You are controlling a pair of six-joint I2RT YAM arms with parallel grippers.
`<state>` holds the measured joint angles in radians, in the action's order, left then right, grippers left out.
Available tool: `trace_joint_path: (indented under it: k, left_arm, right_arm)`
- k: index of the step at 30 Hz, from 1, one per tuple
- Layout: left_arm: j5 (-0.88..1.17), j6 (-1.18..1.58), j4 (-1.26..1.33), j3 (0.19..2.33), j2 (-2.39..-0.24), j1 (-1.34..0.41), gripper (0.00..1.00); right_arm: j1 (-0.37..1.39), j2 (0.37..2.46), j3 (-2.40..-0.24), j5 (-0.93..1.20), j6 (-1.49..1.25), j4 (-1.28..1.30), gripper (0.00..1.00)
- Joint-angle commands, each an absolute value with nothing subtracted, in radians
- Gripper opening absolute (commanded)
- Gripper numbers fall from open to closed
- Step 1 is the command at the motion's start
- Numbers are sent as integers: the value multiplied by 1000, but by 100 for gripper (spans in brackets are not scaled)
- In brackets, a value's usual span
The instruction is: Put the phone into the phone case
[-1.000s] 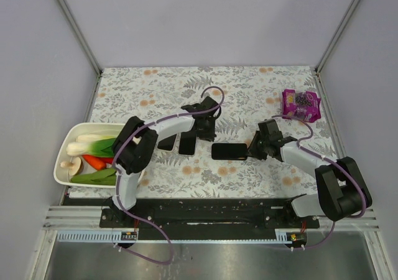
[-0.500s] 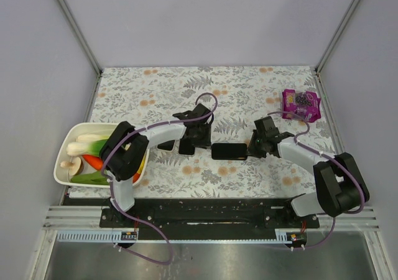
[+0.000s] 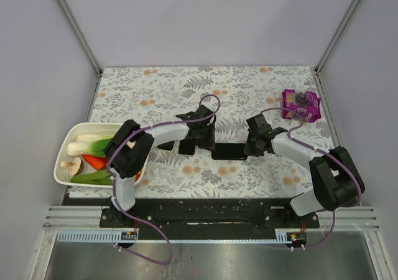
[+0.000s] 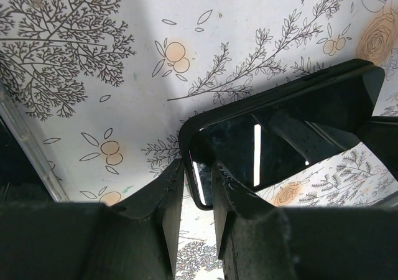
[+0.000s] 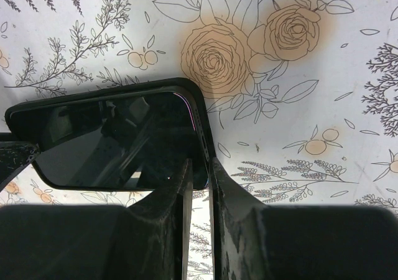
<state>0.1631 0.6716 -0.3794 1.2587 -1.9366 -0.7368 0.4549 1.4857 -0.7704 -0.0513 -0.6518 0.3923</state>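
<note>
Mid-width on the floral-printed tabletop [image 3: 155,87]: glossy black slab phone [image 3: 229,150], long axis running left to right, spanning between both arms, one end to each. Just beyond its left end, a dark flat rectangle [image 3: 186,147], another slab. Left gripper [image 4: 196,167] nearly together, pinching the phone's left corner edge. Right gripper [image 5: 199,162] likewise narrow, clamped on the right end's rim.

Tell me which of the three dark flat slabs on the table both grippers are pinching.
The rightmost one, the phone: the left gripper pinches its left end, the right gripper its right end. The middle slab and the leftmost slab lie ungripped.
</note>
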Motion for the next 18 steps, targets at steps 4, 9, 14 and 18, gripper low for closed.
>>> trace_joint_path:
  k: [4,9,14,18]
  left_arm:
    - [183,675,-347,1295,-1977,-746,27]
    - [180,675,-347,1301,-1985,-749,27]
    - [180,675,-350,1308,-1982,-749,27]
    - [172,670,-362,1318,-1976,-749,27]
  right_arm:
    - [549,1626,-715,58,-699,396,0]
    - [552,1651,-706,51,-706,399,0]
    - [558,1703,-713,48,-712,400,0]
    - [569,1736,-715,55,-718,406,0]
